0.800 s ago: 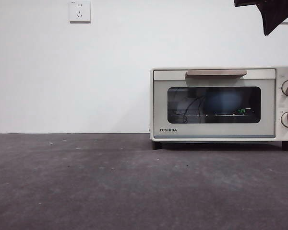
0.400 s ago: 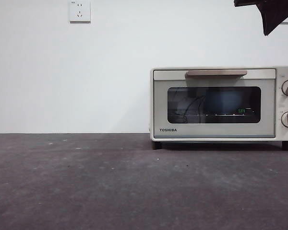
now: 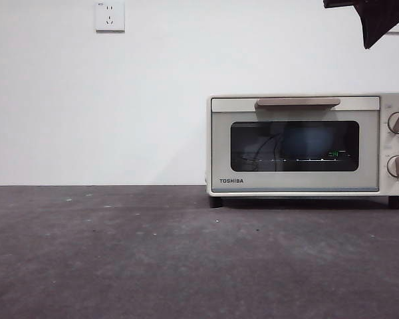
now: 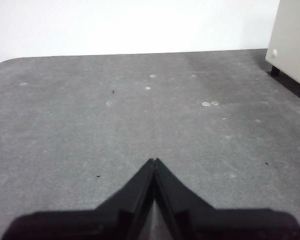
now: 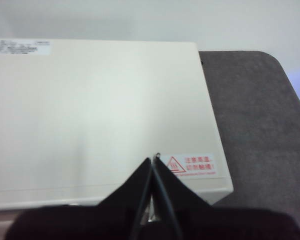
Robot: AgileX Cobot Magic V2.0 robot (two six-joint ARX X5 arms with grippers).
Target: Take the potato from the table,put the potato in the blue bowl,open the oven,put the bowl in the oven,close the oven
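Jaws: both pairs pressed together, empty | right gripper [image 5: 153, 162] above oven [image 3: 306, 143], door closed | left gripper [image 4: 154, 162] over table [image 4: 90, 125]

You see a plain white wall [image 3: 120, 106] behind, evenly lit. A white power socket [image 3: 110, 15] sits high on it.

The cream-white oven [image 3: 309, 145] is showing dark glass and a tan handle [image 3: 298, 102], sitting on a pale-specked dark grey desk [image 3: 153, 259].
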